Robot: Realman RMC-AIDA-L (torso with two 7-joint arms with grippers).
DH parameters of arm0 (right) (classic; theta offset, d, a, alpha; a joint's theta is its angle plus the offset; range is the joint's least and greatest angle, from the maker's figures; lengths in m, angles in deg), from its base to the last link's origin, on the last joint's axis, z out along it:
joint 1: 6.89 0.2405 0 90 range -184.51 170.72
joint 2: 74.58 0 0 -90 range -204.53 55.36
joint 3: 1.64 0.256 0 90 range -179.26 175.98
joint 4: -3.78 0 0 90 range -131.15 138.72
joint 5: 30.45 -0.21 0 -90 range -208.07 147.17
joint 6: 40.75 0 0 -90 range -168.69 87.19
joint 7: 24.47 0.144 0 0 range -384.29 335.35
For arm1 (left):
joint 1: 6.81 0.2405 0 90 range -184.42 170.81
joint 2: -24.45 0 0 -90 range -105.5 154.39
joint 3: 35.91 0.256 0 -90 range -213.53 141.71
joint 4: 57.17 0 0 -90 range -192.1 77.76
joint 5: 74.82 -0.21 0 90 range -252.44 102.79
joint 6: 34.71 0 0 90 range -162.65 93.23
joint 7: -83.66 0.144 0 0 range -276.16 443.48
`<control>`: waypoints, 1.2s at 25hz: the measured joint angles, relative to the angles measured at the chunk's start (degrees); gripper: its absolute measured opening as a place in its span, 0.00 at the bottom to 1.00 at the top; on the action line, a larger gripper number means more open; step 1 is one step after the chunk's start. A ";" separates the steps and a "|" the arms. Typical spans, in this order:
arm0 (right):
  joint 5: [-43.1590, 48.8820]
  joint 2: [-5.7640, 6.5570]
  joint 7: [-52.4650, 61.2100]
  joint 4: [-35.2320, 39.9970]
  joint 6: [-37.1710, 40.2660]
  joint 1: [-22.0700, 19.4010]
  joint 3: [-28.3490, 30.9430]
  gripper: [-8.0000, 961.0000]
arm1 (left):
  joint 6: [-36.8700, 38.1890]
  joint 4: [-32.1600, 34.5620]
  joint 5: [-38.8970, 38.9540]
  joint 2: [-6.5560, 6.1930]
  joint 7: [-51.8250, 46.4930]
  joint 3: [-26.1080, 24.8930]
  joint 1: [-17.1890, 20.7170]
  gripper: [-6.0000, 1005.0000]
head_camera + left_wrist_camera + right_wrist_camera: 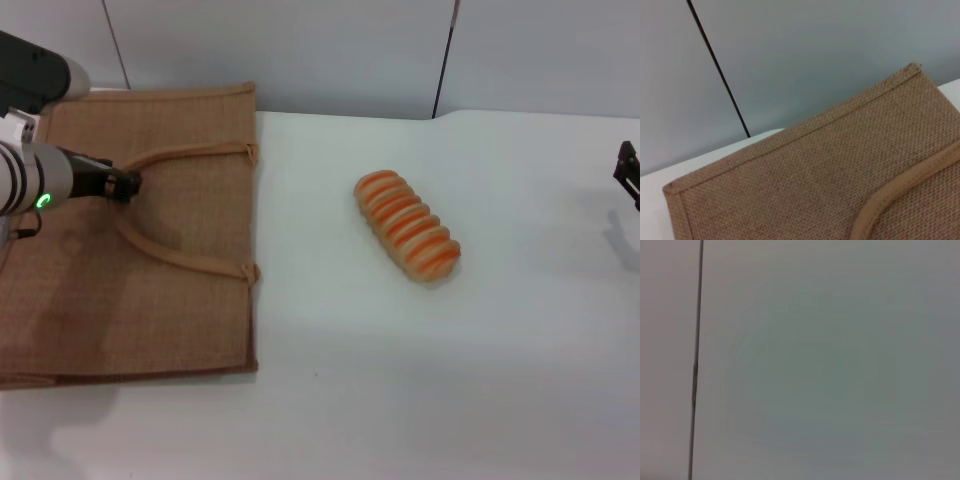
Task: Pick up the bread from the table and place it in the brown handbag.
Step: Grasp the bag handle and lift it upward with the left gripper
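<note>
The bread (407, 225), a pale tan loaf with orange-brown stripes, lies alone on the white table (450, 380) near the middle. The brown handbag (150, 290) lies flat at the left, its one looped handle on top. My left gripper (126, 185) is over the bag, its tip at the left bend of the handle. The left wrist view shows the bag's woven cloth (815, 170) and part of a handle (900, 190). My right gripper (627, 172) is at the far right edge, well apart from the bread. The right wrist view shows only a grey wall.
A grey panelled wall (350, 50) runs behind the table's back edge. The bag's right edge lies about a hand's width left of the bread. White tabletop lies between the bread and the right gripper.
</note>
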 joint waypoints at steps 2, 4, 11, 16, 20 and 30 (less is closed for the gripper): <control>-0.01 0.00 0.00 0.00 0.00 0.00 0.00 0.90 | 0.02 -0.53 0.01 0.00 -0.05 -0.10 -0.39 0.38; -0.01 0.00 0.00 0.00 0.00 0.00 0.00 0.90 | -0.08 -1.00 -0.22 0.00 -0.05 -0.42 -0.69 0.38; 0.05 0.00 0.00 0.00 0.00 0.09 0.00 0.90 | -0.22 -1.70 -0.57 -0.02 -0.07 -1.32 -0.79 0.38; 0.01 0.00 0.00 -0.01 0.00 0.09 0.00 0.90 | -0.04 -1.76 -0.90 0.00 -0.09 -1.85 -0.57 0.38; 0.01 0.00 0.00 -0.01 0.00 0.09 0.00 0.90 | 0.18 -3.19 -1.57 0.05 -0.09 -2.12 -1.23 0.37; 0.11 0.00 0.00 -0.01 0.00 0.12 0.00 0.90 | 0.80 -5.41 -2.61 0.16 -0.18 -2.64 -2.48 0.37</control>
